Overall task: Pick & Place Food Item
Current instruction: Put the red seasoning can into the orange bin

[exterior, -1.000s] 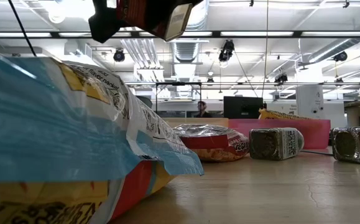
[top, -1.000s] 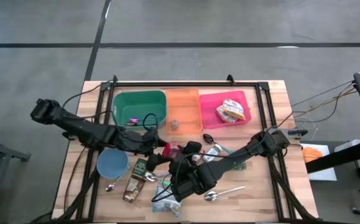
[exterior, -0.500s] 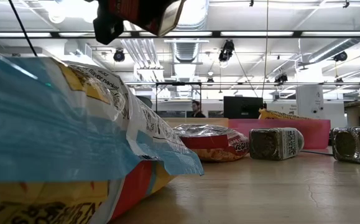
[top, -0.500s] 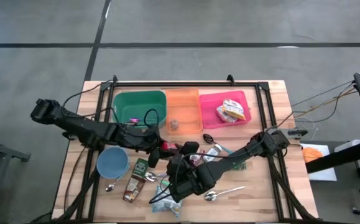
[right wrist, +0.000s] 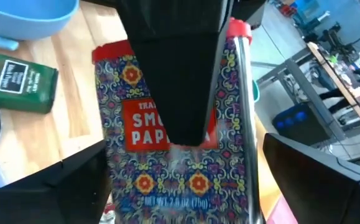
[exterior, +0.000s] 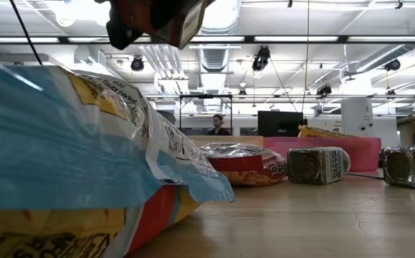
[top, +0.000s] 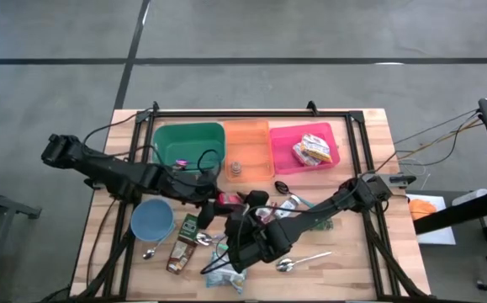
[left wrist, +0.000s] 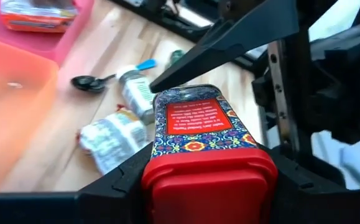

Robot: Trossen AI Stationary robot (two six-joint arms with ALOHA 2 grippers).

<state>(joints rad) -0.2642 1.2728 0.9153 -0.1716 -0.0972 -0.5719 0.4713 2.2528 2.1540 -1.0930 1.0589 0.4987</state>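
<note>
Table (top: 352, 269) mid: left hand (top: 218, 199) grips paprika tin (left wrist: 199, 124); right hand (right wrist: 180, 180) wide; label only wrist cams.

Three bins (top: 247, 150) are lined along the tabletop's (top: 378, 261) far edge; a bowl (top: 152, 221) is set toward its left edge.

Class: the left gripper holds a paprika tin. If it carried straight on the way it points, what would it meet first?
Most likely the right gripper, directly ahead of the left gripper and its paprika tin, its open fingers either side of the tin; depth unclear.
</note>
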